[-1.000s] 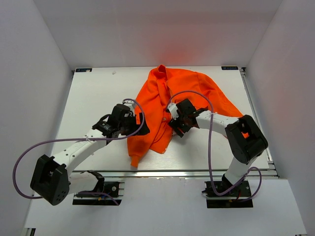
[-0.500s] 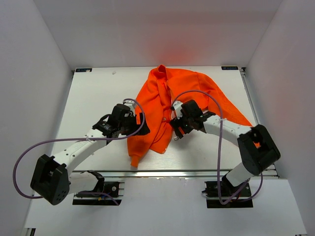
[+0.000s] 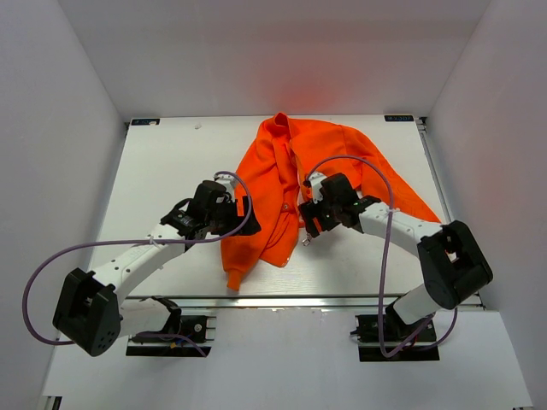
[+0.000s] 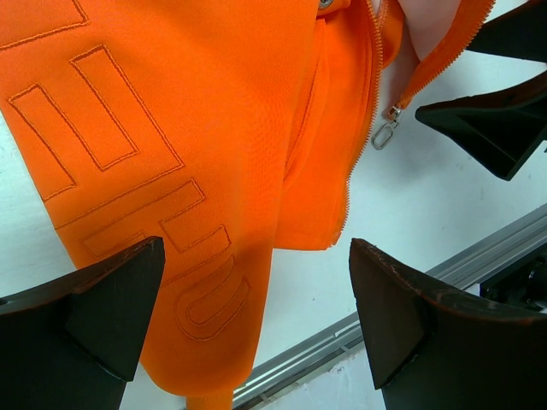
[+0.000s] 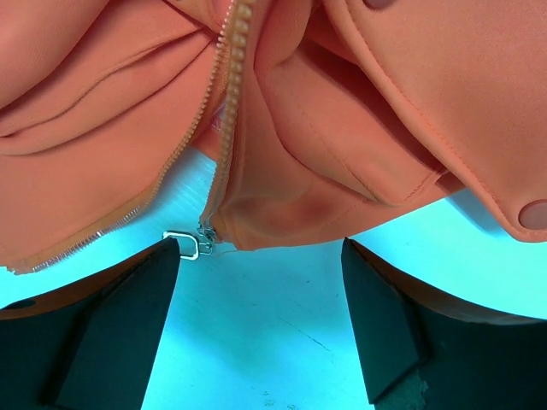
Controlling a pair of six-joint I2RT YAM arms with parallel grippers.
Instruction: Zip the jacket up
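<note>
Although both sit over the jacket on the white counter, neither holds anything. The left gripper stands wide apart above the jacket's lower hem, with embossed lettering ahead of its fingers and the open zipper beyond, to its right. The right gripper is also spread wide. The metal zipper pull lies just beside the tip of one finger, and the parted zipper teeth run away in front.

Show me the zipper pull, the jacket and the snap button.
zipper pull [image 4: 386, 134], left wrist view, on its metal loop.
jacket [image 3: 261, 184], top external view, on its broad front panel.
snap button [image 5: 537, 213], right wrist view, on its round face.
</note>
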